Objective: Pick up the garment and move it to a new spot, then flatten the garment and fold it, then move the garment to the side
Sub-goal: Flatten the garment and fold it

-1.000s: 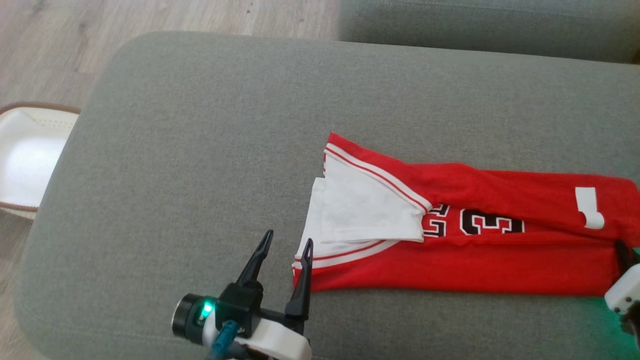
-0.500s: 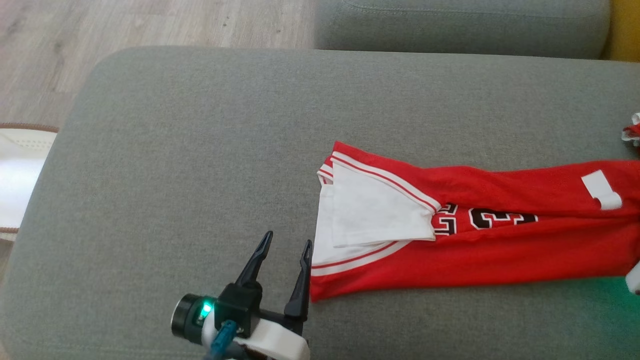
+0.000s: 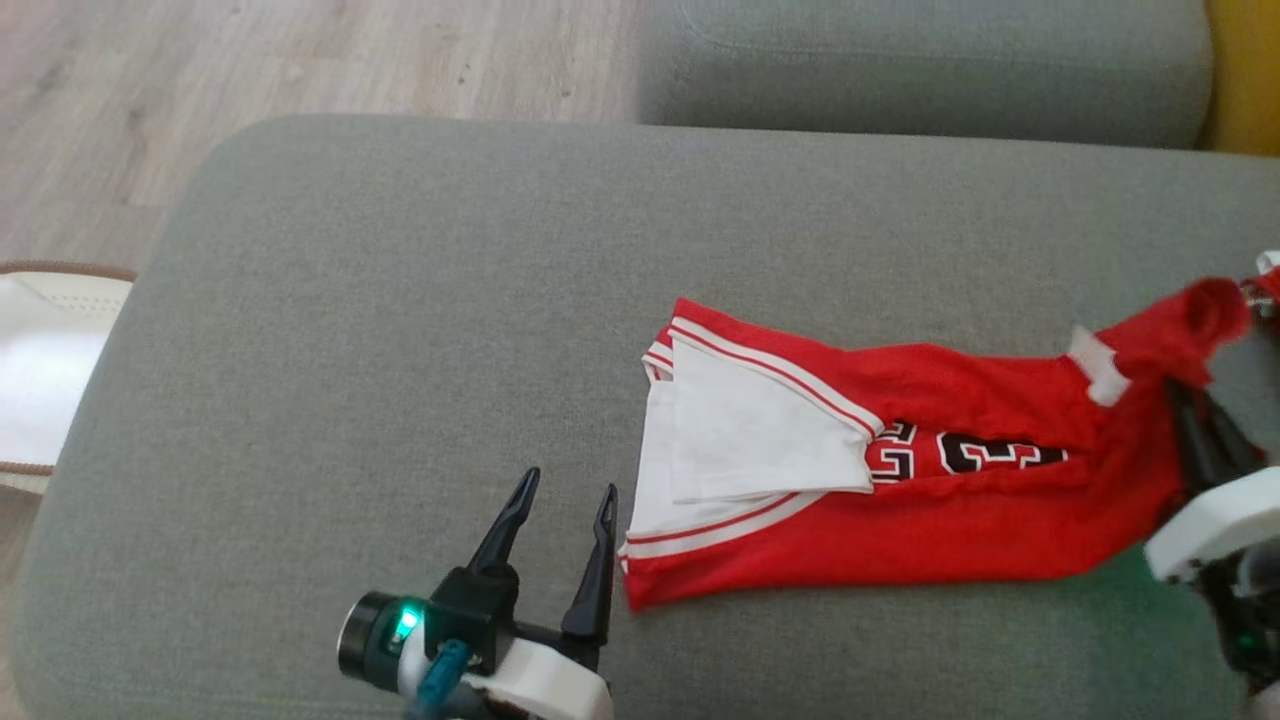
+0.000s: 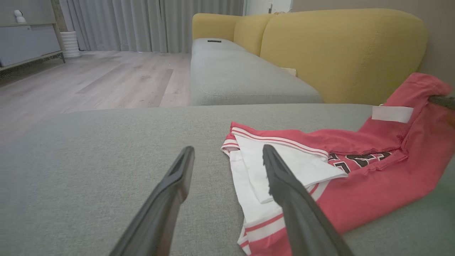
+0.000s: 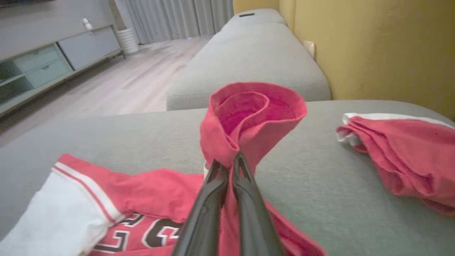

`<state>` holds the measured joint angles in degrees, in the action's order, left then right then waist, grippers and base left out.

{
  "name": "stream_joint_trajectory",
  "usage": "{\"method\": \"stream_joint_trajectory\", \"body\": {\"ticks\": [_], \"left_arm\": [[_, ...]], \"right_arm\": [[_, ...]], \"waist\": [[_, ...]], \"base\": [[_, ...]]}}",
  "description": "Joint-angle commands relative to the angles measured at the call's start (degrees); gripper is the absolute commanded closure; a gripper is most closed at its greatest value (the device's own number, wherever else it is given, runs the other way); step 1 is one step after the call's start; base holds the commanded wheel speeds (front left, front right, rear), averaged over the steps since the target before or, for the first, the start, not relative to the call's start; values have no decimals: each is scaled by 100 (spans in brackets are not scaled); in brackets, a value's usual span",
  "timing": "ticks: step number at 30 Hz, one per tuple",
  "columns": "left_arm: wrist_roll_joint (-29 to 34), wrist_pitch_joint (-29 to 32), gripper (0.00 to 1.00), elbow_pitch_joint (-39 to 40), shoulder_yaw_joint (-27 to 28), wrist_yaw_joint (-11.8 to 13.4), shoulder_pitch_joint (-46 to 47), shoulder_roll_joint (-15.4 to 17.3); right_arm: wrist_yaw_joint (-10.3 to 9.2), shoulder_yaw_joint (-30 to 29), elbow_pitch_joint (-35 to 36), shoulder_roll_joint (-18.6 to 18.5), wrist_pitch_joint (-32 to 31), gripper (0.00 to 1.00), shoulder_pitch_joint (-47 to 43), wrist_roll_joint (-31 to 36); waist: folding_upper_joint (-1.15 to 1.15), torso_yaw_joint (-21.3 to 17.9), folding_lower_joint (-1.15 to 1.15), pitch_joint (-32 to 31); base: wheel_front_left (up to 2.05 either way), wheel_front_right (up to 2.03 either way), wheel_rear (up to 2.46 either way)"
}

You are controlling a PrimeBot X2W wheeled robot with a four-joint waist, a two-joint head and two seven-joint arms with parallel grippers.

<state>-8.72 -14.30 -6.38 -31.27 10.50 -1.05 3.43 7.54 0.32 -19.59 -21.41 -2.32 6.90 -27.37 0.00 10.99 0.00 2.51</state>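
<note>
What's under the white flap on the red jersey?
The white flap lies over the red jersey; black numerals show beside it. Whatever print continues beneath is covered.

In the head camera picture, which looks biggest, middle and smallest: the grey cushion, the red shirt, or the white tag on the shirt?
Largest to smallest:
1. grey cushion
2. red shirt
3. white tag, by far the smallest
</note>
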Motion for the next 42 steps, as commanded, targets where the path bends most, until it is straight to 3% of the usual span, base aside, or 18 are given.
{"method": "stream_joint_trajectory", "body": {"ticks": [1, 7, 16, 22, 32, 33, 34, 38, 42], "left_arm": [[46, -70, 0, 144, 192, -40, 107, -55], [97, -70, 0, 83, 208, -128, 45, -55], [81, -70, 0, -56, 155, -234, 67, -55], [60, -70, 0, -123, 84, -264, 120, -55], [-31, -70, 0, -219, -32, -227, 194, -55], [-36, -70, 0, -223, -31, -218, 195, -55], [-46, -70, 0, -218, -33, -218, 193, -55], [-90, -70, 0, -203, -21, -203, 174, -55], [-100, -70, 0, -159, 12, -184, 155, -56]], "right_arm": [[-5, 122, 308, -51, -2, 100, 51, 49], [-5, 484, 879, 593, -415, 100, 65, 128], [-5, 1090, 742, 1417, -799, 100, 441, 356], [-5, 1341, 341, 1684, -856, 100, 776, 342], [-5, 1837, -39, 1793, -924, 100, 826, 174], [-5, 1895, -30, 1798, -897, 69, 817, 111], [-5, 1958, 1, 1804, -844, 0, 805, -3], [-5, 2066, 243, 1771, -504, 0, 715, -554], [-5, 1968, 611, 1216, -229, 0, 456, -1015]], "waist": [[0, 41, 0, -53], [0, 230, 0, -203], [0, 694, 0, -225], [0, 931, 0, -155], [0, 1069, 0, -123], [0, 1059, 0, -124], [0, 1040, 0, -127], [0, 963, 0, -169], [0, 843, 0, -218]], "base": [[0, 0, 0], [0, 0, 0], [0, 0, 0], [0, 0, 0], [0, 0, 0], [0, 0, 0], [0, 0, 0], [0, 0, 0], [0, 0, 0]]}}
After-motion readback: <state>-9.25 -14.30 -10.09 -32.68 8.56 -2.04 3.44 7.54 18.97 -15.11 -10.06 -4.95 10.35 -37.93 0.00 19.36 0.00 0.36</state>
